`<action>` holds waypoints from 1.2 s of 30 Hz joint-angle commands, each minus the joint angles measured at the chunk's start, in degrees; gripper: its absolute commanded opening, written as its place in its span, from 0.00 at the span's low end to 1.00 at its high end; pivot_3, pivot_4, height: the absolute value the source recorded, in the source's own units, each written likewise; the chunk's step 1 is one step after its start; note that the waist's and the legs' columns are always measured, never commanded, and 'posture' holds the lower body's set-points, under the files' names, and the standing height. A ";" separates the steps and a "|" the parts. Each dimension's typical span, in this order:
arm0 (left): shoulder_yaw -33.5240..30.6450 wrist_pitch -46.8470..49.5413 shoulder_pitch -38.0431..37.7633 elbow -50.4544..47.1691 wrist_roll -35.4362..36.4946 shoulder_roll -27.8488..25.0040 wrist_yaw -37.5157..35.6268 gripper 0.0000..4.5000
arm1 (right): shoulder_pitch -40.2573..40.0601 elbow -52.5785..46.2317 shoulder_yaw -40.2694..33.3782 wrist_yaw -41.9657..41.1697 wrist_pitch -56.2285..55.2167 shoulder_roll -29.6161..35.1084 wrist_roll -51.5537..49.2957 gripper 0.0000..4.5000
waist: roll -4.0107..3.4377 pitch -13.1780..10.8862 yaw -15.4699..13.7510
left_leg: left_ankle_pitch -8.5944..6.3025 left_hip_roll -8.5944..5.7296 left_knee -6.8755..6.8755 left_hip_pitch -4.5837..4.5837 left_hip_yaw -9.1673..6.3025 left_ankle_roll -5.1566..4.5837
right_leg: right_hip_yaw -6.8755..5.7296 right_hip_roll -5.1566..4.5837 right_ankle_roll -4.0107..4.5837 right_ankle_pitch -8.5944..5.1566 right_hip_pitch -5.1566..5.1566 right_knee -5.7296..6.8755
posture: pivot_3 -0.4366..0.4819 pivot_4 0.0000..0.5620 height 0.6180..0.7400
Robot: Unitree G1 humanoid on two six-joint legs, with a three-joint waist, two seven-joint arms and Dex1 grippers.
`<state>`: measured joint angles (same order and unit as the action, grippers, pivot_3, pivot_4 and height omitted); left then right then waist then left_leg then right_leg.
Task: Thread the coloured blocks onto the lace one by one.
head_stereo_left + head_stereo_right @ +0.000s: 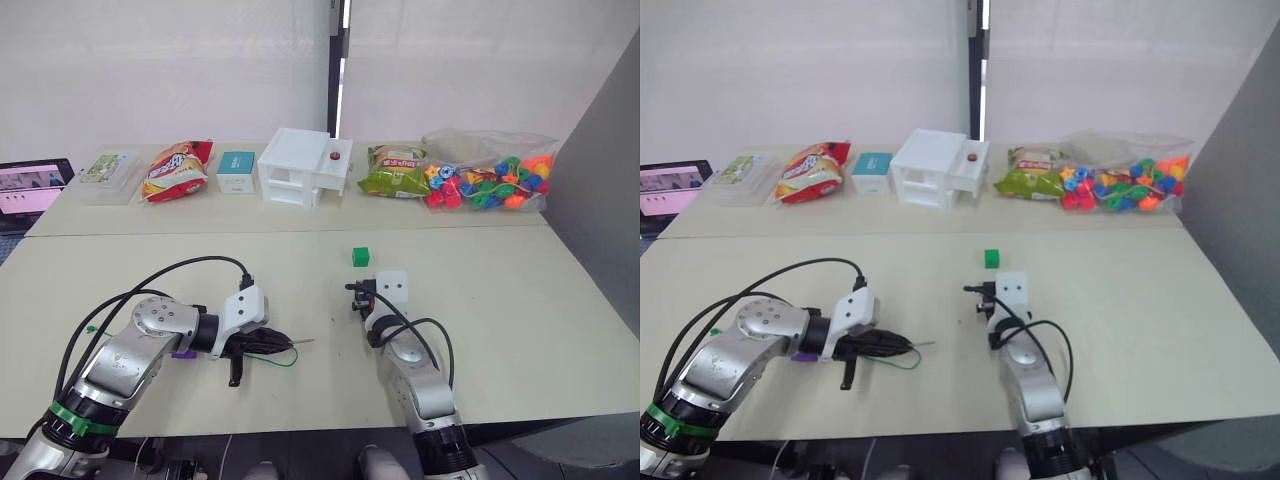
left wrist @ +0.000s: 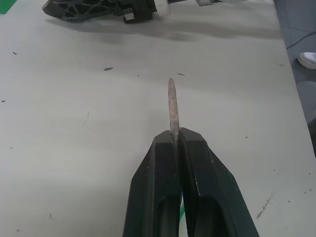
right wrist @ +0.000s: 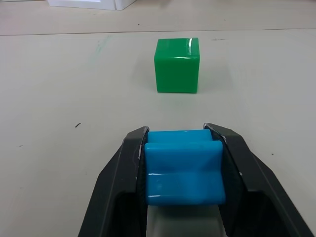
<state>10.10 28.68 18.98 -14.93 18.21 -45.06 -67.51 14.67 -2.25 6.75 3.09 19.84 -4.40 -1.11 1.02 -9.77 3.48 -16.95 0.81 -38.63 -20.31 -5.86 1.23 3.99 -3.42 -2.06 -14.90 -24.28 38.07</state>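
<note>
We judge the threading under way: our left gripper [image 2: 174, 143] pinches the lace [image 2: 172, 106] by its stiff tip, our right gripper [image 3: 183, 143] clamps a blue block [image 3: 183, 170], and the green block [image 1: 361, 257] waits on the worktop [image 1: 500, 300] at twelve o'clock.

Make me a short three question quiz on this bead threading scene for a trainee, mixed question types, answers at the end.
1. True or false: the left pincer is shut on the lace's grey tip.
2. Which colour is the block in the right pincer? A red, B blue, C purple.
3. Fill in: the loose block on the table just beyond the right pincer is ____.

Key: 1 true; 2 B; 3 green.
</note>
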 commanded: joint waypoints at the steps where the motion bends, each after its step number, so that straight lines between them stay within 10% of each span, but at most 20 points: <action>1: -0.40 -1.04 0.11 -0.78 0.45 0.09 0.02 0.00 | -2.71 -6.14 2.15 -1.07 1.31 -1.63 -0.84 0.27 | 0.00 0.00 0.07 | 0.00 0.00 0.00 0.00 0.00 0.00 | 0.00 0.00 0.00 0.00 0.00 0.00 | 0.48 0.27 1.00; 9: -0.11 -1.18 -0.01 -0.84 0.54 -0.20 -0.82 0.00 | -18.88 -29.10 11.74 -6.10 12.99 4.59 -0.99 0.27 | -0.01 0.00 0.15 | -0.01 -0.01 0.04 -0.03 -0.01 -0.01 | -0.01 -0.02 -0.01 0.00 0.01 -0.06 | 0.48 0.27 1.00; 18: 0.05 -0.98 -0.15 -1.34 0.45 -0.99 -2.27 0.00 | -23.22 -27.61 14.60 -5.12 14.70 3.36 -0.59 0.27 | 0.00 0.01 0.28 | -0.01 0.03 0.02 0.05 0.00 -0.01 | -0.01 0.04 -0.02 -0.03 0.07 -0.08 | 0.48 0.27 1.00; 26: 0.51 -0.95 0.31 -0.92 0.17 -0.81 -2.51 0.00 | -22.02 -31.91 13.25 -6.60 9.98 5.07 0.07 0.96 | 0.00 0.00 0.22 | -0.01 0.01 0.02 0.02 -0.01 -0.01 | -0.01 0.01 -0.01 -0.02 0.06 -0.09 | 0.48 0.27 1.00; 36: 1.42 -2.49 0.59 0.82 -0.53 0.72 -1.67 0.00 | -13.56 -42.78 5.17 -29.85 18.61 23.65 -15.19 1.00 | 0.02 0.00 0.05 | -0.01 0.01 -0.02 0.02 -0.02 -0.01 | -0.03 0.02 -0.01 -0.02 0.11 -0.08 | 0.48 0.27 1.00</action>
<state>11.49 27.35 18.66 -13.71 17.87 -44.56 -69.26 -0.46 -41.99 14.50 -19.80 36.28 16.19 -10.41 1.03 -9.77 3.53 -16.96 0.82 -38.66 -20.29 -5.87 1.21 3.96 -3.40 -2.07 -14.92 -24.16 37.97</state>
